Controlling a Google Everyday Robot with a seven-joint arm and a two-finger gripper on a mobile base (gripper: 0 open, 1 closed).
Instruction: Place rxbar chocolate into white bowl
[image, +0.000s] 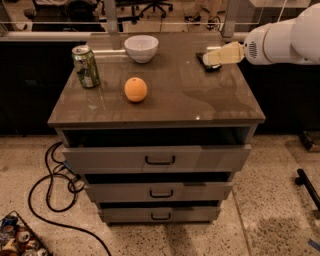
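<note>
– Rxbar (214, 67) first: where is it found?

– It is seen lying flat on the top (200, 100) of the cabinet, at the back right, near the right edge. Most of it is covered by the gripper (210, 56), which is reaching in from the right.

– Is the rxbar gripped?

– That cannot be told. Whether the gripper is spread or pressed together is not shown, and contact with the wrapper cannot be confirmed.

– What could go wrong from here?

– A thin, flat rxbar is easily pushed instead of caught. If the gripper is brought down off centre, the wrapper is likely to be skated along the smooth top, and with the edge so near it could be sent over the side. If only a corner is pinched, it may be dropped on the way to the bowl (141, 47).

– And the way across?

– The bowl is set at the back, well apart to the left. If the rxbar is carried too low, the rim could be struck and the bowl shifted. The orange (135, 89) and the can (85, 66) are placed further forward and left, so they are judged to be out of the path.

– Which way is the rxbar pointed?

– Its long axis appears to be slanted, from back left to front right, but too much is hidden for certainty. One end cannot be told from the other.
</note>
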